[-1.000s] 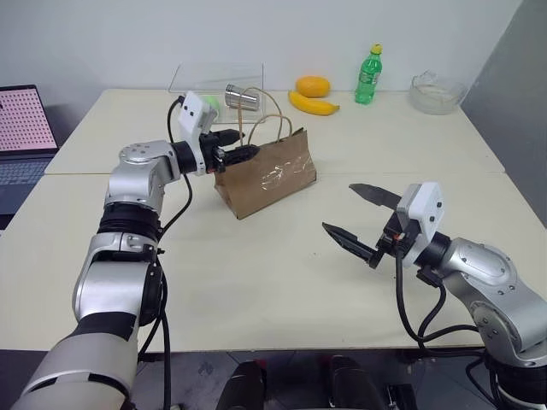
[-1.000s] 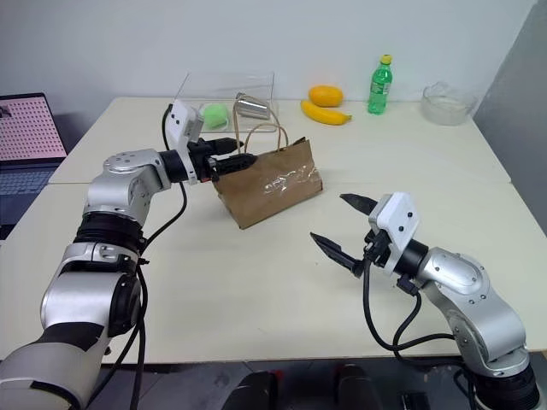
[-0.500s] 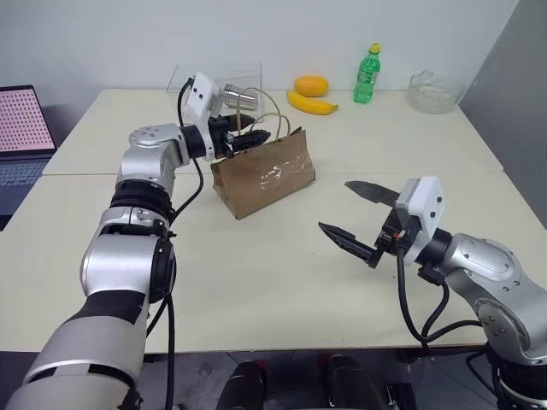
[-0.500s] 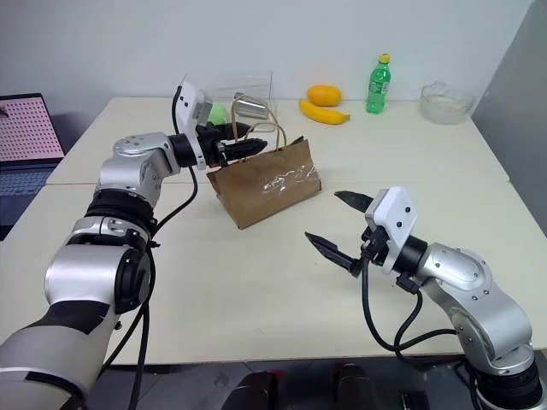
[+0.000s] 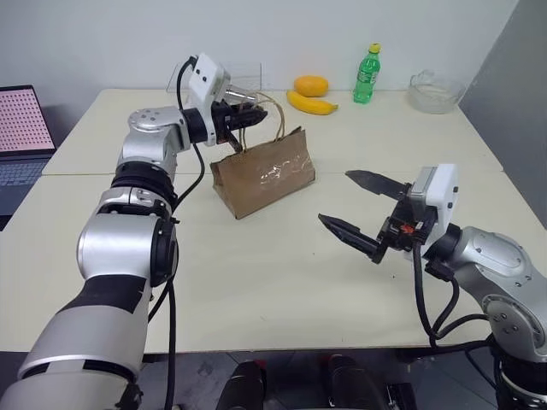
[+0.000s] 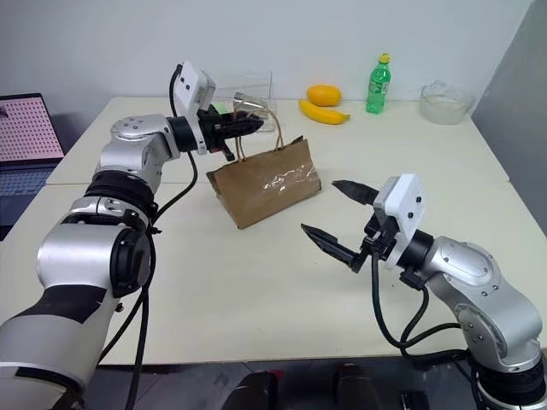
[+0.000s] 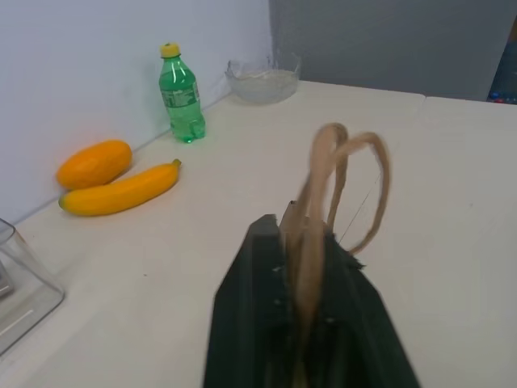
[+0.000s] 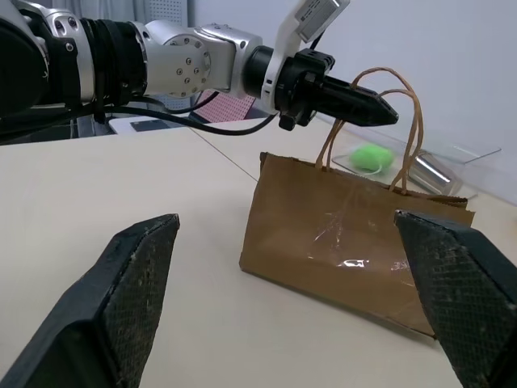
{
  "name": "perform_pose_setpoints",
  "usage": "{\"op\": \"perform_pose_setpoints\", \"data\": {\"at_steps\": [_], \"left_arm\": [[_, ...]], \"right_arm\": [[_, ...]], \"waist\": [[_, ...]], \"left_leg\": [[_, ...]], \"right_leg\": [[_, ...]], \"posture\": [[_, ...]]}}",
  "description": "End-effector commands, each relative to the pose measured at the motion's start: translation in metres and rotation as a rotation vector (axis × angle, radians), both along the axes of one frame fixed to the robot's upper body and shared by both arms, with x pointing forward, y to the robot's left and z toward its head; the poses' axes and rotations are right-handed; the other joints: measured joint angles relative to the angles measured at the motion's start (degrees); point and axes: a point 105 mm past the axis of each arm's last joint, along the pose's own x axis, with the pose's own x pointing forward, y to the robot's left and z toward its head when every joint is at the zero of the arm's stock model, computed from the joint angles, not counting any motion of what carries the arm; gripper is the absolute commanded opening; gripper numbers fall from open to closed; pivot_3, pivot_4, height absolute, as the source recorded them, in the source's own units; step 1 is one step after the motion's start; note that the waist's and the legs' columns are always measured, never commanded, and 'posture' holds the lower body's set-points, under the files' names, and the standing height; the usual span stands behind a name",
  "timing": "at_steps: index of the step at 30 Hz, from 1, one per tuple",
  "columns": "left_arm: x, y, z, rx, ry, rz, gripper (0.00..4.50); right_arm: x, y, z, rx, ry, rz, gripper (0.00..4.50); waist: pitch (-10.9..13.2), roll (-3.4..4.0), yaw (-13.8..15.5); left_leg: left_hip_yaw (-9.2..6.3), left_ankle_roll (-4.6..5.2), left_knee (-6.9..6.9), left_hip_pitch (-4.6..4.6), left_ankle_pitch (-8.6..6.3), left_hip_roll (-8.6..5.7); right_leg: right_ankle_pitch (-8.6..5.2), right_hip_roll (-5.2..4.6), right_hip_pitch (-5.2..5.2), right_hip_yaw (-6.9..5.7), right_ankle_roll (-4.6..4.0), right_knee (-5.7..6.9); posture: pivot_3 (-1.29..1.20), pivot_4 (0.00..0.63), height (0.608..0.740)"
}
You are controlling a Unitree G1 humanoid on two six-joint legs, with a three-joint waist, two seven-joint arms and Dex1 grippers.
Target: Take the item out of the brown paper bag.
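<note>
Handles (image 7: pixel 335 174) of brown paper bag (image 5: pixel 263 173) pinched in left gripper (image 5: pixel 250 114), jaws closed, likely to steady it; right gripper (image 5: pixel 359 207) waiting nearby, jaws spread empty.

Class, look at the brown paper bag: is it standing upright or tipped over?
Upright: the brown paper bag stands on its base with handles up, pinched by the shut left gripper.

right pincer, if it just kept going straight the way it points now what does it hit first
Most likely the brown paper bag: seen along the open right pincer, the bag stands on the table right between its fingers, nothing nearer. Depth is hard to judge, so it might skim the bag's top.
</note>
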Motion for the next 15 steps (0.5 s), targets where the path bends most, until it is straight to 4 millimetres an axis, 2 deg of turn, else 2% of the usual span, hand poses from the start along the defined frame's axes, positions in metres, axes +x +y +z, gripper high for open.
{"op": "perform_pose_setpoints", "data": {"at_steps": [1, 9, 15], "left_arm": [[-0.004, -0.006, 0.028, 0.031, -0.119, -0.027, 0.02], [-0.017, -0.018, 0.050, 0.196, -0.350, -0.110, 0.02], [-0.027, -0.037, 0.073, 0.169, -0.475, -0.168, 0.02]], "right_arm": [[-0.007, 0.000, 0.013, 0.006, -0.060, 0.011, 4.50], [-0.009, -0.002, 0.010, -0.010, -0.042, 0.012, 4.50], [-0.020, -0.006, 0.001, -0.045, -0.011, 0.024, 4.50]], "waist": [[0.00, 0.00, -0.04], [0.01, -0.02, -0.05], [0.01, -0.03, -0.02]], "left_leg": [[0.00, 0.00, 0.00, 0.00, 0.00, 0.00], [-0.02, 0.00, 0.01, -0.11, 0.00, 0.00], [-0.04, 0.00, 0.17, -0.51, 0.00, -0.02]], "right_leg": [[0.00, 0.00, 0.00, 0.00, 0.00, 0.00], [0.00, 0.00, -0.07, -0.02, 0.00, -0.02], [0.01, 0.00, -0.42, -0.04, 0.00, 0.07]], "posture": [[0.00, 0.150, 0.740], [0.00, 0.150, 0.740], [0.00, 0.150, 0.740]]}}
